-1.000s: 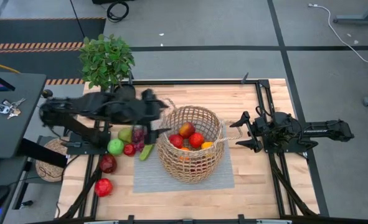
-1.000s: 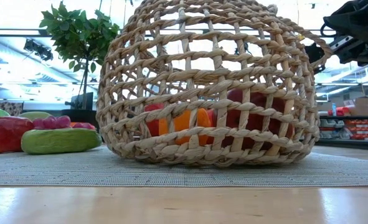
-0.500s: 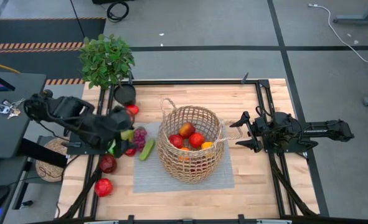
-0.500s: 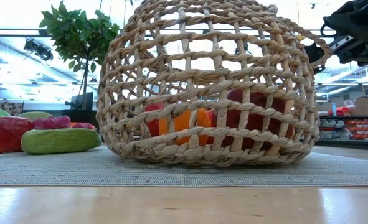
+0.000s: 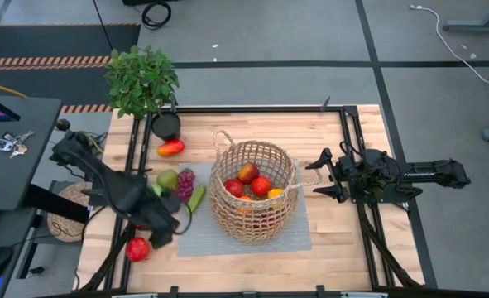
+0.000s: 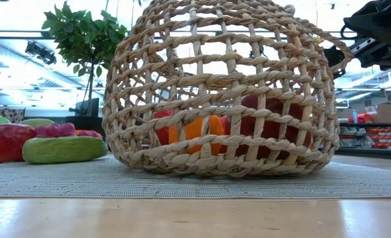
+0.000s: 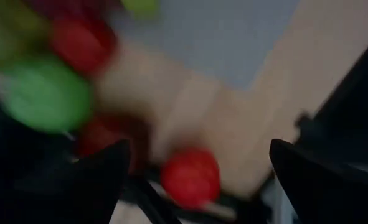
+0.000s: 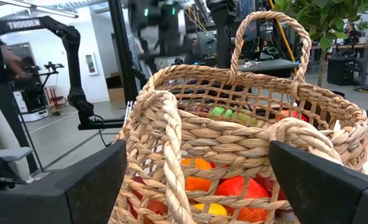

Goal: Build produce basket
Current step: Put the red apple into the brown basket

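One basket (image 5: 253,192) stands on one grey mat (image 5: 196,238). Three red apples show inside it, and one red apple (image 5: 137,248) lies near the desk's left edge. One cucumber (image 5: 196,198), one grape bunch (image 5: 184,183), one potted plant (image 5: 142,80).

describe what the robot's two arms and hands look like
Both arms are black, jointed and angular, rising from black frame rails along the table's sides. The right hand ends in two short dark prongs, with a boxy black wrist block and thin cabling behind it. The left hand is the same dark build, blurred here. In the wrist views each hand's fingers show as flat matte black wedges.
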